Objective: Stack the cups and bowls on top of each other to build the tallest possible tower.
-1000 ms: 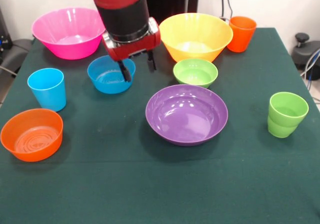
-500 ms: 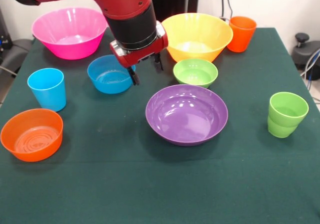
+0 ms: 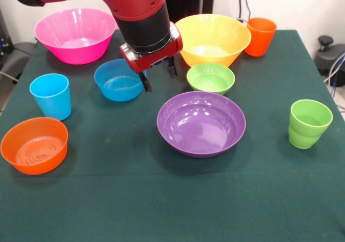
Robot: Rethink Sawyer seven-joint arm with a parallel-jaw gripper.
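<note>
Bowls and cups all sit separate on table (image 3: 108,199), nothing stacked. Gripper (image 3: 158,76) hangs empty, fingers spread, between blue bowl (image 3: 118,80) and green bowl (image 3: 211,78); purple bowl (image 3: 201,123) just below, likely wide base.

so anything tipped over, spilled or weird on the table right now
Nothing stands out. Every bowl and cup sits upright and apart on the green cloth, none stacked yet. The open pincer hangs empty between the blue bowl and the green bowl.

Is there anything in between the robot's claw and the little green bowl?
Nothing visible. The open gripper hangs empty, with only bare green table between it and the small green bowl. The blue bowl is on its other side.
</note>
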